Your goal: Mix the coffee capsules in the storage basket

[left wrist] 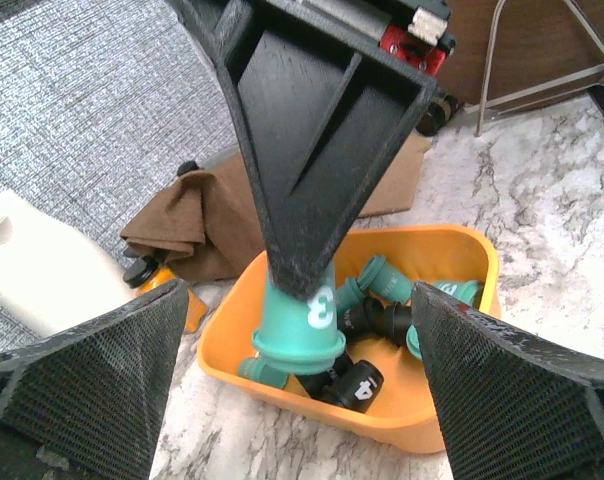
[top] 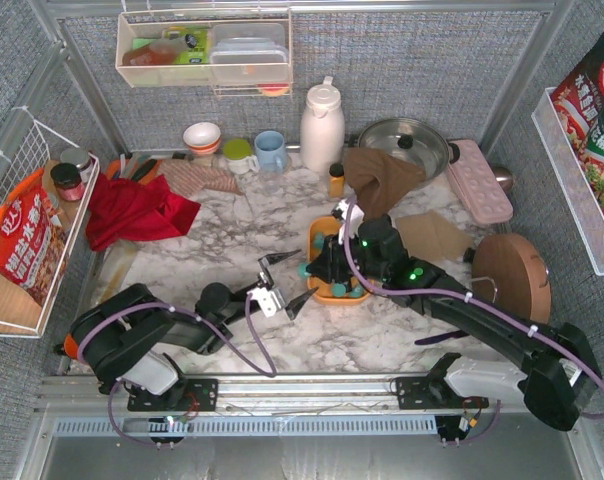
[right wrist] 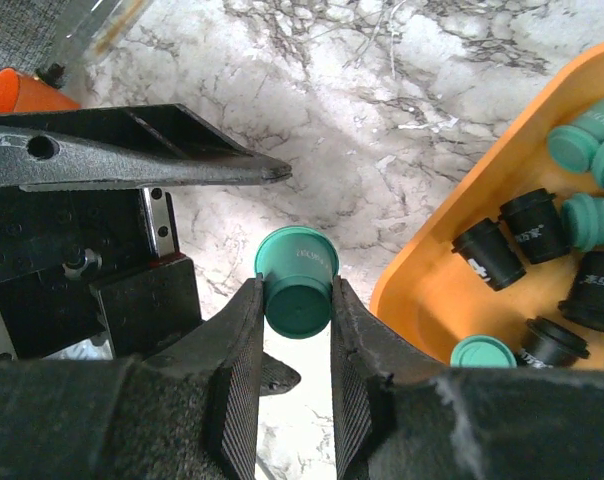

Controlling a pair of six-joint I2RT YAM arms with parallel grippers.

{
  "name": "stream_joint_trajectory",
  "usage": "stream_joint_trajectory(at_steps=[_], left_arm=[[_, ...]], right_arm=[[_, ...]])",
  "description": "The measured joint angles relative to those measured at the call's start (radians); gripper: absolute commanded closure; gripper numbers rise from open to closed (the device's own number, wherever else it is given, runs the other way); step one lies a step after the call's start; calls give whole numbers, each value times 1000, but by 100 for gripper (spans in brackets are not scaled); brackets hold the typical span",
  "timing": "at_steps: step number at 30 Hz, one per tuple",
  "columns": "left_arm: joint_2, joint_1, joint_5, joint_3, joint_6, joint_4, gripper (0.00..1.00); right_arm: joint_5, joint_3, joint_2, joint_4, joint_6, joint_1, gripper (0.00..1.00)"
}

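One teal capsule (right wrist: 300, 262), marked with a 3, is pinched at its narrow end between the right gripper (right wrist: 297, 300) fingers (right wrist: 244, 340), which are closed snugly on its sides. It hangs over the marble just beside the rim of the orange basket (left wrist: 434, 246). The left gripper (top: 308, 273) has its two fingers spread wide, one on either side of that capsule and touching nothing. In the basket lie the other capsules (right wrist: 530, 216). The right wrist view shows four black ones and at least four teal ones, some cut off by the picture's edge, so the full count cannot be told. There is one basket, sitting mid-table on a white marble-patterned top (top: 232, 245) with grey veins. Around it are one red cloth (top: 132, 210), one brown cloth (top: 377, 175), one white jug (top: 322, 125), one lidded pot (top: 402, 145), one pink tray (top: 479, 180) and one small amber bottle (top: 336, 180). Grey woven panels in a metal frame wall in the table on three sides.
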Motion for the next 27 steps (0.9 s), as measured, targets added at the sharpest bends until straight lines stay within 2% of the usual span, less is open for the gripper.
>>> stream_joint_trajectory(at_steps=[7, 15, 20, 27], left_arm=[[-43, 0, -81, -40, -35, 0, 1], [-200, 0, -260, -95, -137, -30, 1], [-383, 0, -377, -49, -240, -281, 1], [-586, 0, -687, 23, -411, -726, 1]], right_arm=[[68, 16, -45, -71, -57, 0, 91], [158, 48, -92, -159, -126, 0, 91], [250, 65, -112, -214, -158, 0, 91], [427, 82, -116, -304, -213, 0, 91]])
